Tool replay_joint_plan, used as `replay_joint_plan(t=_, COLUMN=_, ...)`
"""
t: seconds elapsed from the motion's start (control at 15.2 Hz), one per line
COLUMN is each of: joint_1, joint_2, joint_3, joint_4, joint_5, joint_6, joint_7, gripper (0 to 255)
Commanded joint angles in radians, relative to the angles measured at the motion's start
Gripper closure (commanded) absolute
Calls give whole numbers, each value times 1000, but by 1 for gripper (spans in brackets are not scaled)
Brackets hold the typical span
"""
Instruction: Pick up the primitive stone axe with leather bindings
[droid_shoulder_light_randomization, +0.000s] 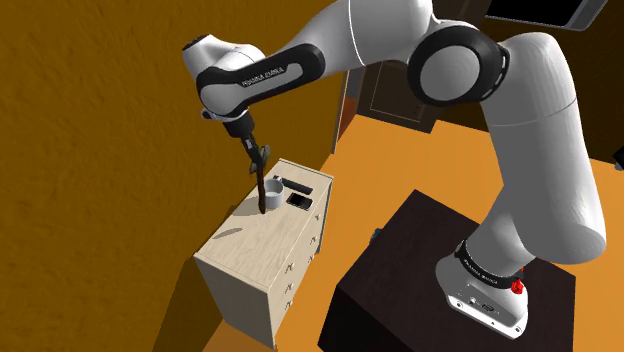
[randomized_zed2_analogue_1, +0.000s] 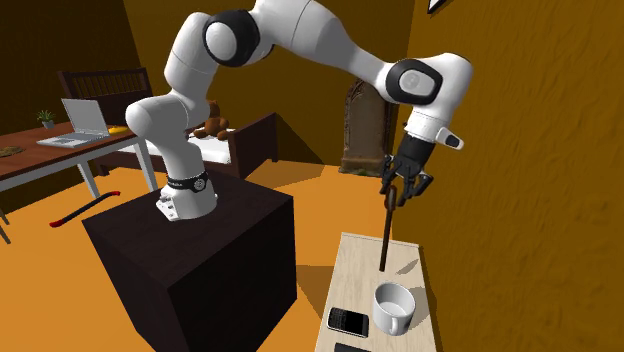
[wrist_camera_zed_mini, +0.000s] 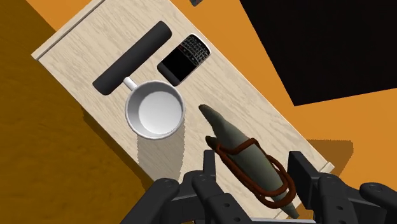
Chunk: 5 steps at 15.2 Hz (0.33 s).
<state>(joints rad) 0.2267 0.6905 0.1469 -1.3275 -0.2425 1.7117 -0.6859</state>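
**A:** Where is the stone axe?

**B:** Lower middle of the wrist view. The grey stone axe, lashed with brown leather bindings, is clasped at its head by the black gripper. Its dark handle hangs down toward the pale wooden worktop.

**A:** What could go wrong?

**B:** The long handle may swing like a pendulum, twist in the grip, or knock the white mug nearby.
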Motion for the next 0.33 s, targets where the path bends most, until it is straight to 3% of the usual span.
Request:
replay_joint_plan(t=0.0, joint_1=2, joint_2=-8, joint_3=1, joint_4=14, joint_5=2, joint_6=-21, joint_7=-2, gripper=255)
replay_joint_plan(t=0.26, joint_1=3, joint_2=-17, joint_3=2, joint_4=27, joint_5=4, joint_6=-44, joint_7=-6, gripper=255)
